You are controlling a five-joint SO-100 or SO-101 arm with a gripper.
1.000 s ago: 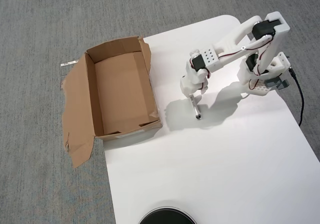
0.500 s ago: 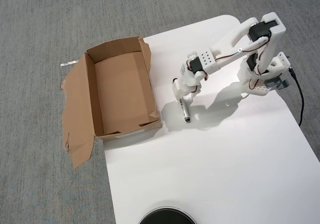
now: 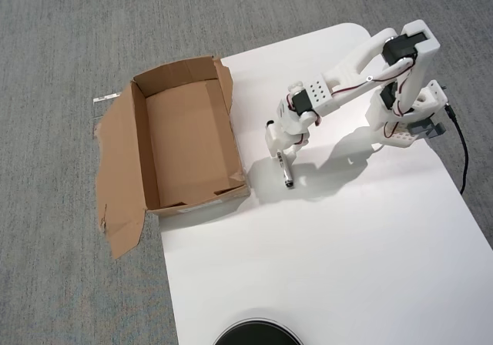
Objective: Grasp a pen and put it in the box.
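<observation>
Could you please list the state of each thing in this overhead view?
pen: lying on the white table, right of the box, at the hand's tips.
box: open, empty, one flap spread flat.
hand: lowered over the pen; grip unclear.

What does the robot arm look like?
The arm is made of chunky white plastic pieces, with black motor blocks at its joints. Thin red and dark wires loop along it. The part nearest the gripper has rows of small round holes. A black cable runs away from its base, which has a grey clamp.
</observation>
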